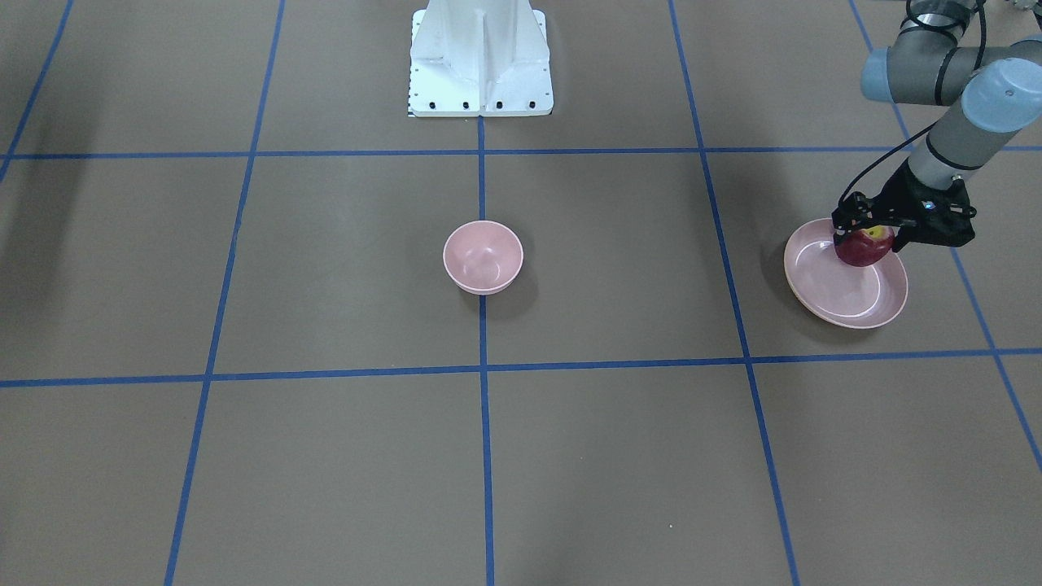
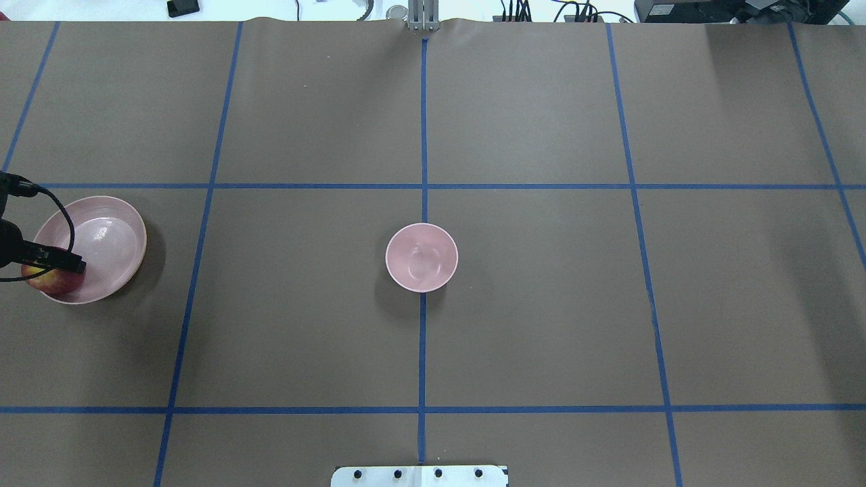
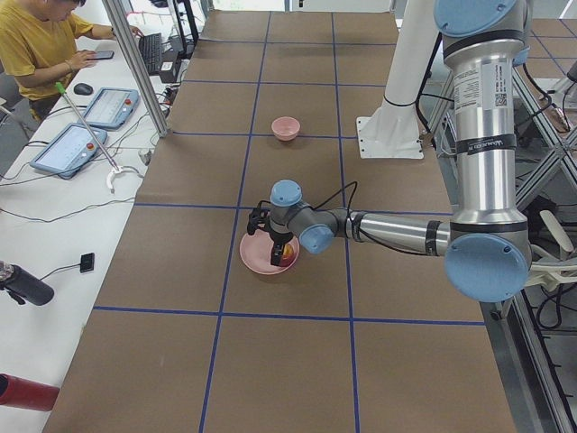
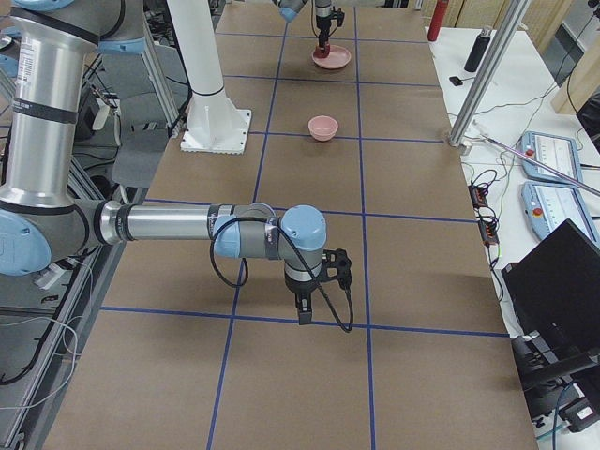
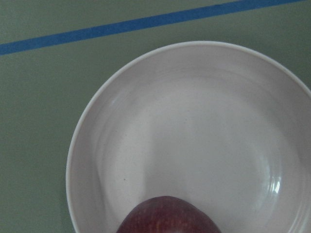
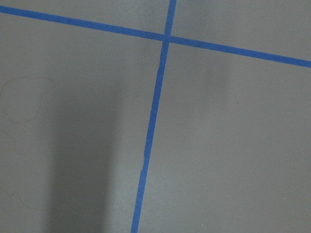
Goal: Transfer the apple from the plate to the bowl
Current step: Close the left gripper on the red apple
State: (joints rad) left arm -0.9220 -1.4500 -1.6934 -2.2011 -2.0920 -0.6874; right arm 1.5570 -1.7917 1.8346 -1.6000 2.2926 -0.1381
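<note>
Since the left gripper looks open around the apple, just over the plate edge beneath it, it should probably close, lift straight clear, then carry to the bowl, well apart, and release low.

Apple: dark red, yellow patch at the stem dimple; plate: pale pink, thin white ring inside; bowl: plain pale pink; table: brown, gridded with blue tape lines; left gripper: black; arm: grey, light-blue joint caps.
</note>
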